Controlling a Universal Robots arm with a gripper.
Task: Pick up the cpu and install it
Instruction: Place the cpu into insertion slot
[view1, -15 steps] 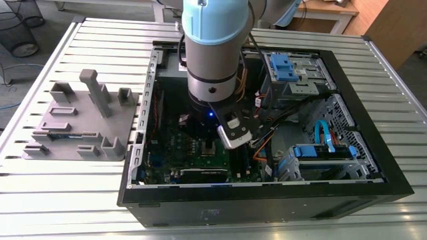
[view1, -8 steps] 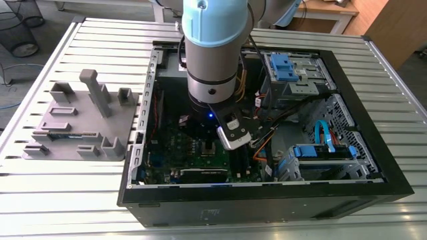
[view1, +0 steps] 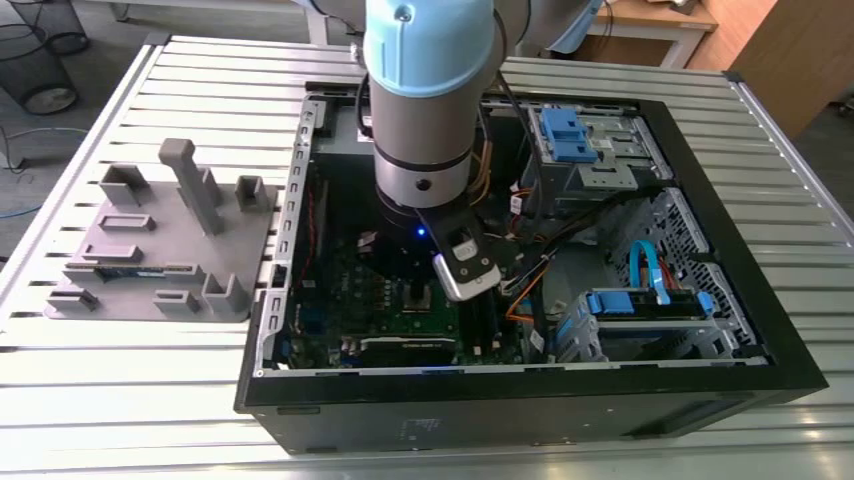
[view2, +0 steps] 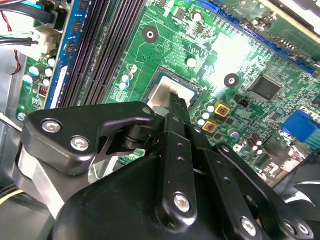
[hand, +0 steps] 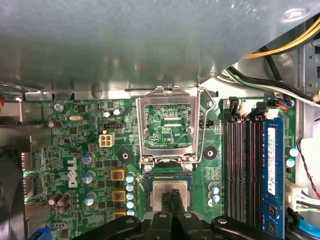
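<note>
Dull silvery metal marks the cpu (hand: 157, 196), lying flat inside the dark frame of the socket (hand: 145, 187) on the green board (hand: 85, 150), within the open computer case (view1: 747, 330). Gripper (hand: 171, 194) stands right over it, fingers (view2: 176, 107) drawn together with no more than a slit between them. The tips sit at the middle of the chip's top rather than round its edges; contact looks likely in both wrist views, but I cannot confirm it. Load plate (hand: 142, 125) is hinged up, off the socket, with its wire lever (hand: 201, 130) beside it. Judgement: seating stage, chip appears to be in its place. To do this well, any push should be straight down, light and centred, with no sideways drag, since the socket contacts beneath would likely bend easily. Chip edges should run parallel to the frame on every side; one raised corner would mean misalignment. Memory slots (hand: 237, 165) lie near but apart.
</note>
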